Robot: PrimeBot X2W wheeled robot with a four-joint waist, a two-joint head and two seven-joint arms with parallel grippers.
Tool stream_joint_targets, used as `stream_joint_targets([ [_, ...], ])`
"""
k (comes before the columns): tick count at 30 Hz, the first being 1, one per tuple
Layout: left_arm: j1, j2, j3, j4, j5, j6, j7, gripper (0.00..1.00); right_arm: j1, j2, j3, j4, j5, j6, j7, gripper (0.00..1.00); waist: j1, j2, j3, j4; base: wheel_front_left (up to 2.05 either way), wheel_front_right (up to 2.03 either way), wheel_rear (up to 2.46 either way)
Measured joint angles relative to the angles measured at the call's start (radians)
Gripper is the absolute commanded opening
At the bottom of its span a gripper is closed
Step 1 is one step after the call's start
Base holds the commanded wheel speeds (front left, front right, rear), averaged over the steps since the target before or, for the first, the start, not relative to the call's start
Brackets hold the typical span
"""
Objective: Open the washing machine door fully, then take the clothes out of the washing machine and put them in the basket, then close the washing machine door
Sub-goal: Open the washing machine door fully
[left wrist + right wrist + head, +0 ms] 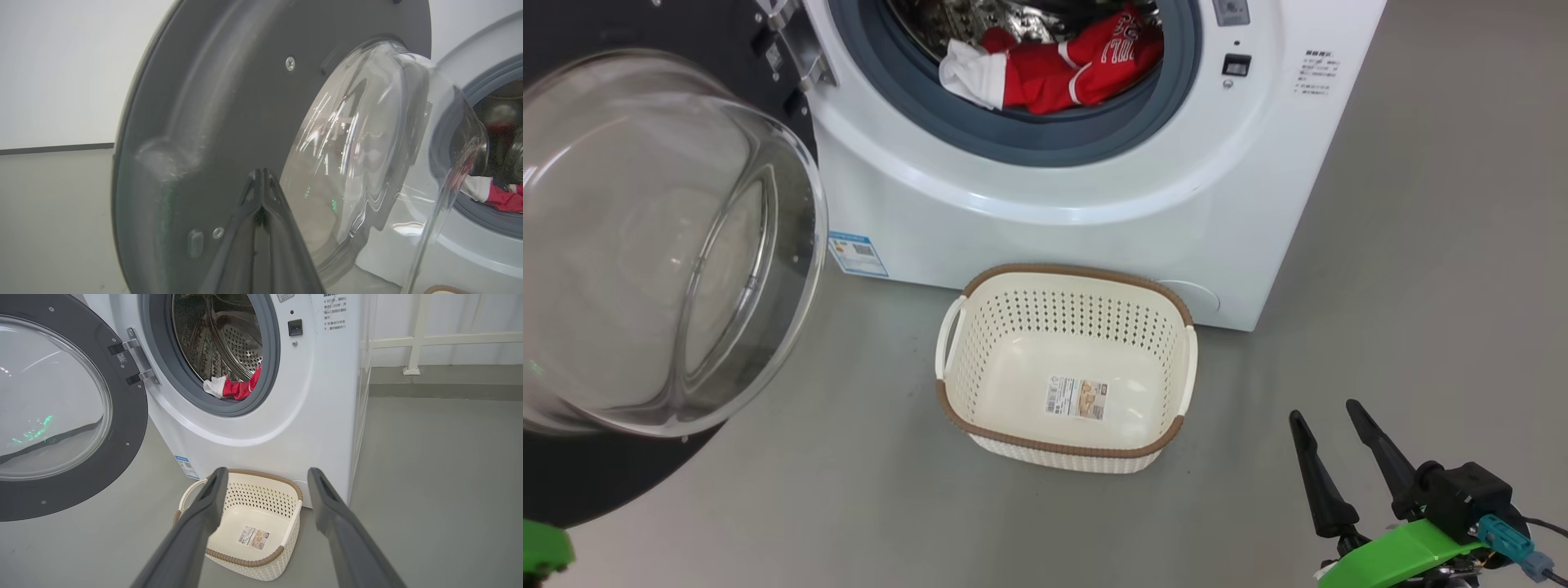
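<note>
Washing machine door hangs swung out on your left, inner side up, looks about fully open, so the opening is clear. Left hand is pinched shut on nothing, tips aimed at the door's dark inner rim, probably to push it wide; contact is hard to judge. Clothes lie at the front lip of the drum in the washing machine. Basket sits on the floor right below, placed to catch them. Right hand waits low right, fingers spread wide, empty, ready to reach.

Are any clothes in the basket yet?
No, the basket has a bare bottom with just a sticker, while the clothes lie in the drum.
</note>
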Motion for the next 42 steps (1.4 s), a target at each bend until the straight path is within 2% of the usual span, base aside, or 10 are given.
stream_joint_targets([
  [9,0.126,-0.044,-0.105,-0.105,-0.023,0.000,0.000,0.00,0.003,0.008,-0.003,0.000,0.009,0.000,0.000,1.00,0.0000,0.0000,-0.041,-0.017,0.00,0.00,0.00],
  [13,0.167,-0.048,-0.147,-0.135,-0.052,0.000,0.000,0.07,0.005,0.009,-0.010,-0.004,0.009,0.000,0.000,1.00,0.0000,0.0000,-0.046,-0.036,0.00,0.00,0.00],
  [15,0.186,-0.050,-0.175,-0.152,-0.068,0.000,0.000,0.19,0.005,0.009,-0.016,-0.007,0.009,0.000,0.000,1.00,0.0001,-0.0001,-0.048,-0.047,0.00,0.00,0.00],
  [19,0.222,-0.048,-0.252,-0.176,-0.091,0.000,0.000,0.31,0.006,0.009,-0.027,-0.012,0.009,0.000,0.000,1.00,0.0000,0.0000,-0.050,-0.071,0.00,0.00,0.00],
  [22,0.245,-0.033,-0.321,-0.195,-0.114,0.000,0.000,0.47,0.011,0.009,-0.032,-0.016,0.009,0.000,0.000,1.00,0.0000,-0.0001,-0.051,-0.089,0.00,0.00,0.00],
  [23,0.249,-0.026,-0.337,-0.200,-0.123,0.000,0.000,0.54,0.013,0.009,-0.034,-0.017,0.009,0.000,0.000,1.00,0.0000,0.0000,-0.051,-0.095,0.00,0.00,0.00],
  [25,0.259,-0.010,-0.366,-0.213,-0.139,0.000,0.000,0.83,0.013,0.009,-0.037,-0.019,0.009,0.000,0.000,1.00,0.0000,0.0000,-0.052,-0.108,0.00,0.00,0.00],
  [27,0.266,-0.002,-0.382,-0.220,-0.144,0.000,0.000,1.00,0.016,0.009,-0.041,-0.022,0.009,0.000,0.000,1.00,0.0000,0.0000,-0.052,-0.121,0.00,0.00,0.00],
  [42,0.310,0.045,-0.555,-0.282,-0.193,0.000,0.000,1.00,0.054,0.012,-0.084,-0.038,0.010,0.000,0.000,1.00,0.0000,-0.0001,-0.071,-0.230,0.00,0.00,0.00],
])
